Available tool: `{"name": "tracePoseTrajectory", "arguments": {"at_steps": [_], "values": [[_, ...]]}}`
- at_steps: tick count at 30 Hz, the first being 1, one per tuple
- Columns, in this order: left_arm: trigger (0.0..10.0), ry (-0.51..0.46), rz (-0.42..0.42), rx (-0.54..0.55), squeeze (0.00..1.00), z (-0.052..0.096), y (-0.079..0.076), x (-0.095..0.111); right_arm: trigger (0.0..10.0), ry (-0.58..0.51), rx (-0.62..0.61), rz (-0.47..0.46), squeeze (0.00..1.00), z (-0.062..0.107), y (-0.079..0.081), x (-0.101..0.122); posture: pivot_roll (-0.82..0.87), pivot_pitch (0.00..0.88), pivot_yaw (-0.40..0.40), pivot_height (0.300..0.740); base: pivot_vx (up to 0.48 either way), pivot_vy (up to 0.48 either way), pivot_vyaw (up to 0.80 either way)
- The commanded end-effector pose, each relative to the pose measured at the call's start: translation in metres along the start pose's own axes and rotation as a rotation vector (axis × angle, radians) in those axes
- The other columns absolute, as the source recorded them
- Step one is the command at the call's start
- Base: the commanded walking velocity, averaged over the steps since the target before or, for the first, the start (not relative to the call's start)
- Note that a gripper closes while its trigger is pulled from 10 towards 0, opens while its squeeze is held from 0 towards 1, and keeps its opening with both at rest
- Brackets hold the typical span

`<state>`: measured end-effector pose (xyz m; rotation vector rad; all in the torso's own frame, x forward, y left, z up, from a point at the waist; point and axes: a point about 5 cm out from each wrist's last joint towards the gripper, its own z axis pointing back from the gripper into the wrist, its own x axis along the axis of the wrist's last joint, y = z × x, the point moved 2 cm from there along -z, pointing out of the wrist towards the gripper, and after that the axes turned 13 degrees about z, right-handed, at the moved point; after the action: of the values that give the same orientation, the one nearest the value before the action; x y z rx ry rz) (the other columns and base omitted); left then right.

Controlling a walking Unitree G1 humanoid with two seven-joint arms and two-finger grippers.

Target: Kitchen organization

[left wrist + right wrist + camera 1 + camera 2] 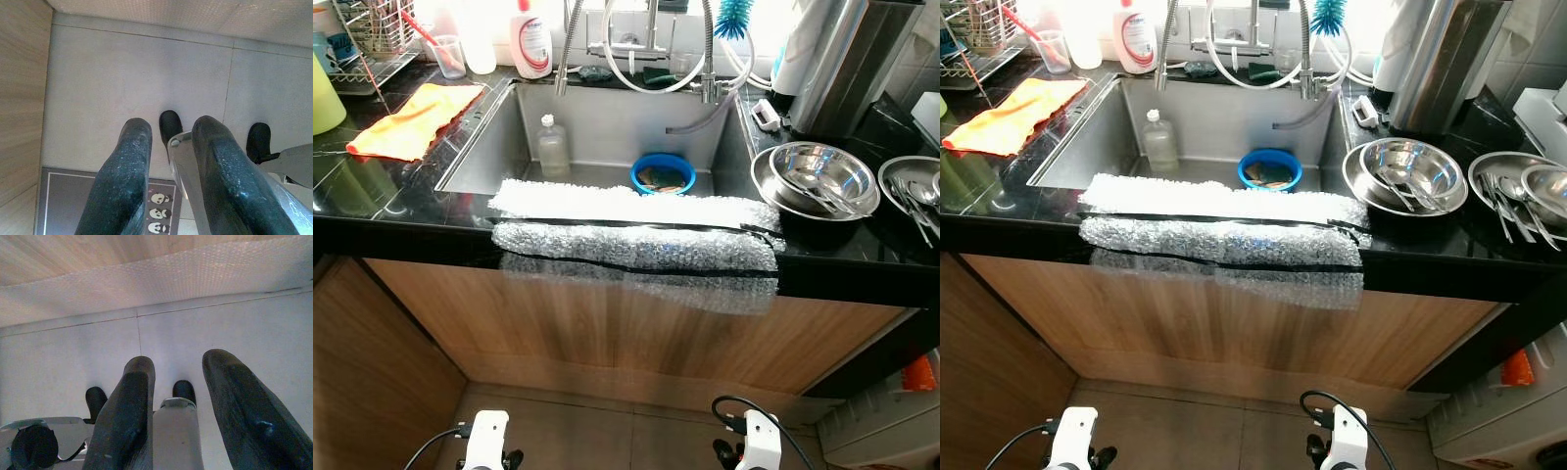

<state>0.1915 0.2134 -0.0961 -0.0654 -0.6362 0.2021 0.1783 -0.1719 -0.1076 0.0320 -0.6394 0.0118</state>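
Both arms hang low over the floor. The left gripper (168, 169) has its jaws spread with nothing between them, and so does the right gripper (186, 411). Up above, a sheet of bubble wrap (636, 230) lies over the front edge of the worktop (401, 211) and the sink (499, 137). In the sink stand a blue bowl (663, 173) and a clear bottle (552, 145). Steel bowls (815, 178) sit at the right edge — an orange cloth (416, 119) at the left.
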Motion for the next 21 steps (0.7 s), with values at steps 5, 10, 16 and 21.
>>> {"name": "tracePoseTrajectory", "arguments": {"at_steps": [5, 10, 16, 21], "values": [[10.0, 0.018, -0.001, 0.006, 0.0, 0.001, 0.001, -0.005, 10.0, 0.005, -0.015, -0.008, 0.0, 0.0, -0.003, 0.0, -0.05, 0.048, -0.026, 0.74, 0.0, 0.0, 0.0], [10.0, 0.015, -0.01, 0.009, 0.0, 0.001, 0.001, -0.004, 10.0, 0.005, -0.023, -0.007, 0.0, 0.001, -0.006, -0.001, -0.05, 0.057, -0.025, 0.74, 0.0, 0.0, 0.0], [10.0, -0.087, -0.051, 0.005, 0.0, 0.002, 0.0, 0.006, 10.0, -0.13, 0.041, 0.206, 0.0, 0.004, -0.005, 0.011, -0.06, 0.064, -0.025, 0.74, 0.0, 0.0, 0.0], [10.0, -0.143, -0.038, 0.006, 0.0, 0.003, 0.001, 0.01, 10.0, -0.276, -0.1, 0.125, 0.0, 0.019, -0.042, 0.014, -0.08, 0.062, -0.018, 0.74, 0.0, 0.0, 0.0]]}}
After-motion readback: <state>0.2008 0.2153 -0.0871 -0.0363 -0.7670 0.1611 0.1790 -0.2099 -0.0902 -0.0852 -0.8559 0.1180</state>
